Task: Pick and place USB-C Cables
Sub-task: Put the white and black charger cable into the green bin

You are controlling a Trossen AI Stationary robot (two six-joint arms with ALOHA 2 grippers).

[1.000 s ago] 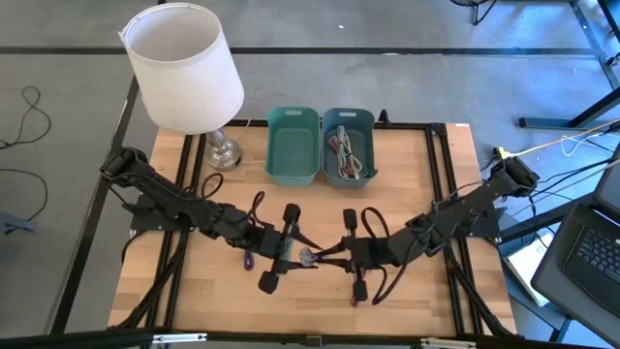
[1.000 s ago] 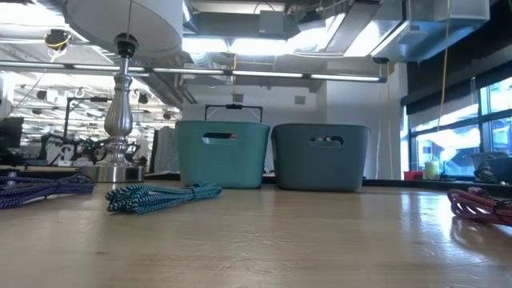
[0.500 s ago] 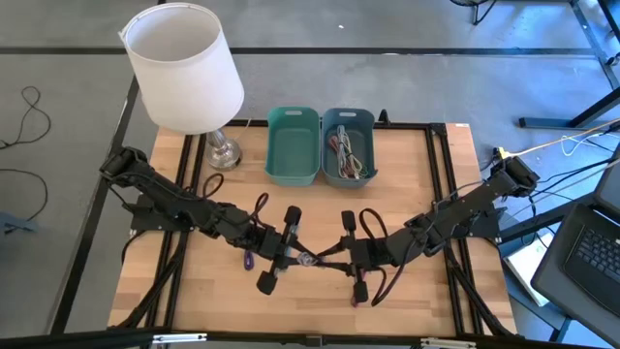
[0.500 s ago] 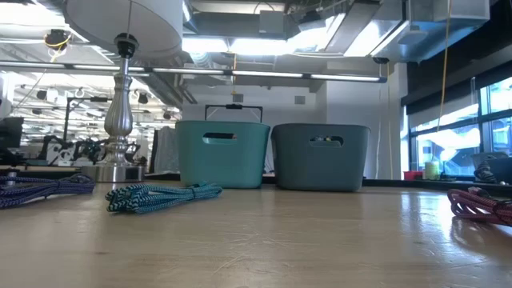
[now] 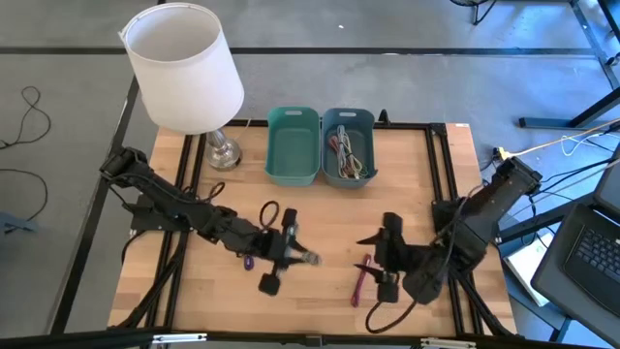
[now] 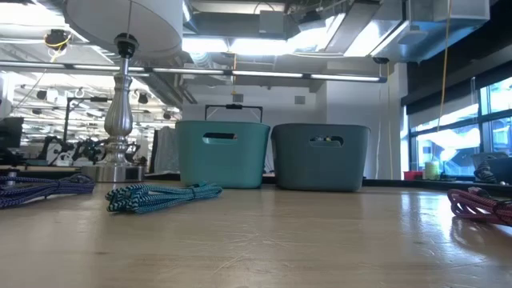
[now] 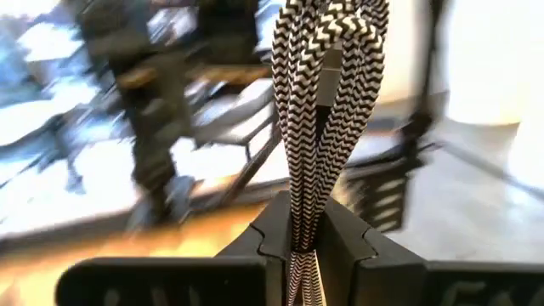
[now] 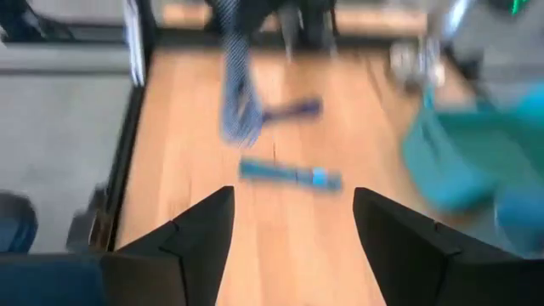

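My left gripper [image 5: 298, 257] hovers over the table's middle, shut on a black-and-white braided USB-C cable bundle [image 7: 327, 110]. My right gripper [image 5: 373, 260] stands open to its right with nothing between its fingers [image 8: 204, 225]. A magenta cable [image 5: 359, 279] lies flat on the table beside the right gripper. A purple cable [image 5: 247, 260] lies by the left arm. A teal cable [image 6: 160, 194] lies flat on the wood. The blue-grey bin [image 5: 348, 145] holds several cables. My left gripper pinches one end of the folded braided bundle [image 7: 299, 228] between its two fingers, several strands together. The fingers come at it level, and the bundle sticks straight out ahead of them toward the table's right [image 5: 310, 258]. It is lifted clear of the table.
A green bin [image 5: 293, 145] stands beside the blue-grey bin at the table's far middle. A lamp with a white shade [image 5: 184, 68] stands at the far left. A dark blue cable [image 6: 40, 188] and a red-magenta one [image 6: 484, 204] lie at the sides in the low view.
Both grippers met at the braided bundle over the table's middle. My right gripper has let go of it, swung back toward the table's right edge and tipped downward. The bundle stays in my left gripper, clear of the table.
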